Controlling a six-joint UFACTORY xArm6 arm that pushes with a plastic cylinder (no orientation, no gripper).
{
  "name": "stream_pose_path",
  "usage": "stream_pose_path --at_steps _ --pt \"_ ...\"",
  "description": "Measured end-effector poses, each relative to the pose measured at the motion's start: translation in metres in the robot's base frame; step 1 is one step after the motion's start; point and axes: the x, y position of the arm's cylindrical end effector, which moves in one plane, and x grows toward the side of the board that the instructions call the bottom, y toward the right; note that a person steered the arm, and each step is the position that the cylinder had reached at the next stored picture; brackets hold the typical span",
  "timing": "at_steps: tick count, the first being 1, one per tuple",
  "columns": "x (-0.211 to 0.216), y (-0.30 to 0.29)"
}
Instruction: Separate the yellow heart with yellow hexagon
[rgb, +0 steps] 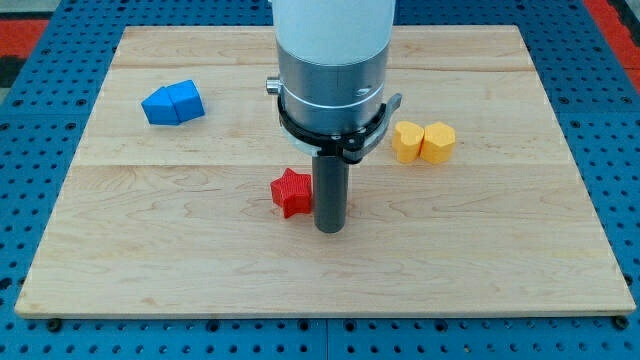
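Two yellow blocks touching: heart (407, 141), hexagon (438, 141); my tip (330, 229) (no pincer) beside red star (291, 192).

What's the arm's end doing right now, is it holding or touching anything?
My tip: a bare rod with no jaws, holding nothing; it sits just to the view's right of the red star; contact cannot be told.

Red star (291, 192) mid-tabletop (500, 250), my tip (330, 229) just right of it, yellow heart (406, 141) and yellow hexagon (438, 142) touching, farther right, blue block (172, 102) far left toward the view's top
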Motion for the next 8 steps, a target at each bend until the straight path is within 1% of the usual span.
stream_pose_path --at_steps 1,2,3,4,5,6,7,8 --pt "0.002 0.009" --pt "-0.004 0.081" --pt "-0.033 0.126" --pt "-0.079 0.141" --pt "-0.116 0.141" --pt "-0.135 0.141" --pt "-0.135 0.127" --pt "-0.134 0.096"
